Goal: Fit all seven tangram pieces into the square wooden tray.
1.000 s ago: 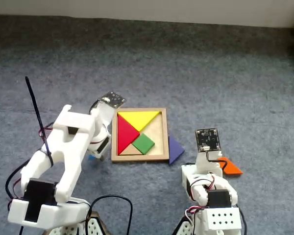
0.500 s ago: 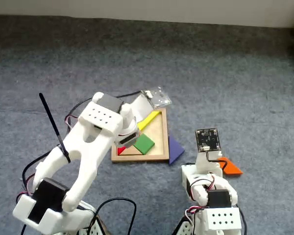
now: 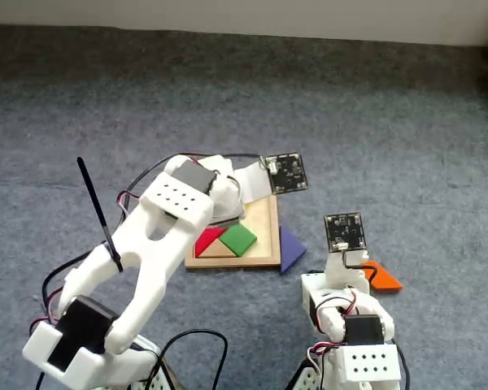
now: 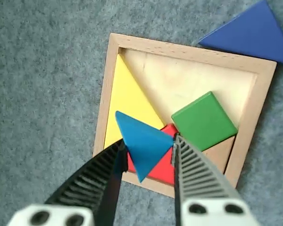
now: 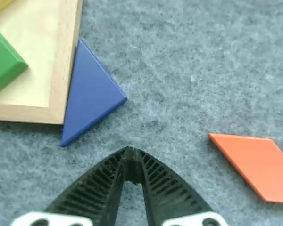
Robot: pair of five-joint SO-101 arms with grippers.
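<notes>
The square wooden tray holds a yellow triangle, a green square, a red triangle and a tan piece. My left gripper hangs over the tray, shut on a light blue triangle. A dark blue triangle lies against the tray's right side. An orange parallelogram lies on the carpet further right. My right gripper is shut and holds nothing, between those two pieces.
Grey carpet covers the whole surface. The left arm reaches across the tray's left half in the high view. The right arm's base stands at the front right.
The left arm swung right from the carpet beside the tray's left edge to above the tray, carrying the light blue triangle. The right arm stayed put.
</notes>
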